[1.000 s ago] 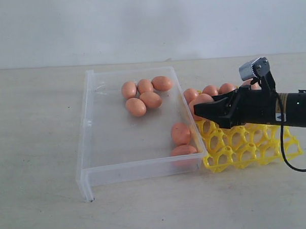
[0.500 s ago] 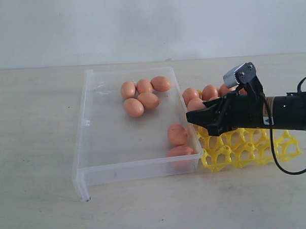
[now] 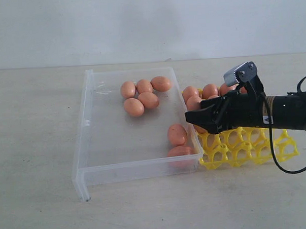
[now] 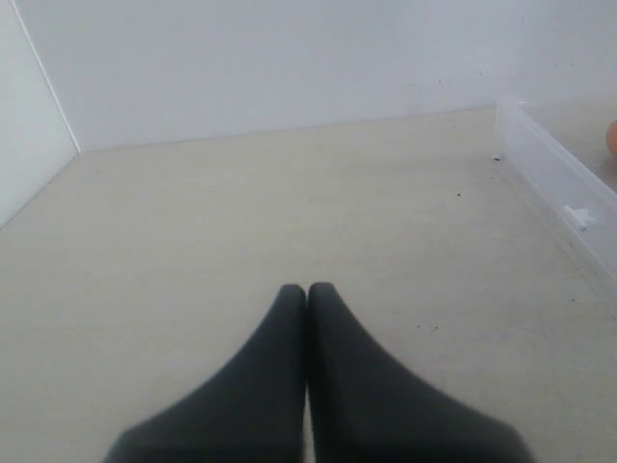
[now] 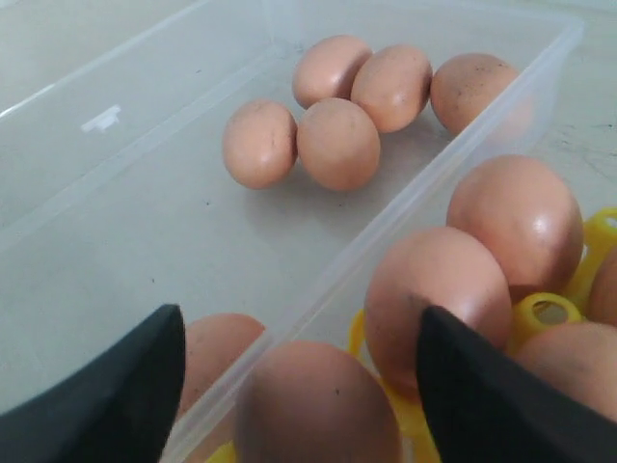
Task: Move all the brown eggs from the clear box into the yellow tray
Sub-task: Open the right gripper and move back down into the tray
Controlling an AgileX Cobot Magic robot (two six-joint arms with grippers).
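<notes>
Brown oval eggs (image 3: 148, 100): seven left to move

Seven lay in the shallow clear plastic box (image 3: 93, 147): five clustered at its far end, two against the wall just beside the yellow lattice tray (image 3: 246, 151), which already held several. Bare box floor between the groups gave reaching room. Over the tray's edge the right gripper (image 3: 191, 120) hung released, grasping nothing; the left gripper (image 4: 307, 289) was clenched empty.

Black right arm (image 3: 280, 111) extends horizontally from the right edge, black right gripper (image 3: 196, 117) spread wide; black left gripper (image 4: 307, 289), lower centre, tips pressed together.
</notes>
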